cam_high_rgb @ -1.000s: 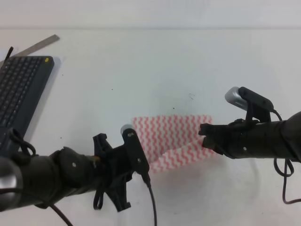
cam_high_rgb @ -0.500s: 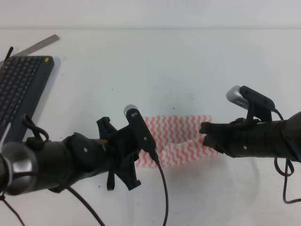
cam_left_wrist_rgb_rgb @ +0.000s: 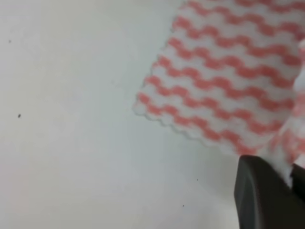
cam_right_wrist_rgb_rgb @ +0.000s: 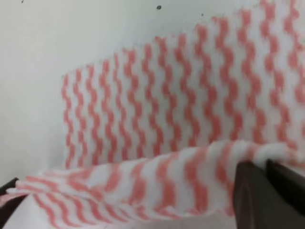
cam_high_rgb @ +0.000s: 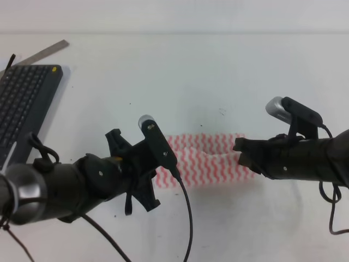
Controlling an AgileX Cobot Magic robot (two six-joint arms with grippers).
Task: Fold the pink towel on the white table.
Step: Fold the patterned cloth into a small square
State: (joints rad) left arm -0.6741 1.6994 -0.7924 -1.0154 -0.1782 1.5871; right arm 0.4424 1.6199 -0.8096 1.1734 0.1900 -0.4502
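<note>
Both the left end effector (cam_high_rgb: 158, 164) and right end effector (cam_high_rgb: 240, 150) apparently pinch the pink towel (cam_high_rgb: 204, 158); no legible writing.

Left gripper (cam_high_rgb: 155, 164) – right gripper (cam_high_rgb: 240, 153): both low, jaws clamped, facing inward.

Bright, even overhead light, soft faint shadows on the desk (cam_high_rgb: 229, 65), wrist views blurred, near fingers (cam_left_wrist_rgb_rgb: 267, 195) out of focus

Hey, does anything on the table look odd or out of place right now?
Nothing looks spilled or damaged. The pink towel is bunched mid-fold, its near edge lifted between the left gripper and right gripper. A keyboard sits askew at the far left of the white table.
</note>
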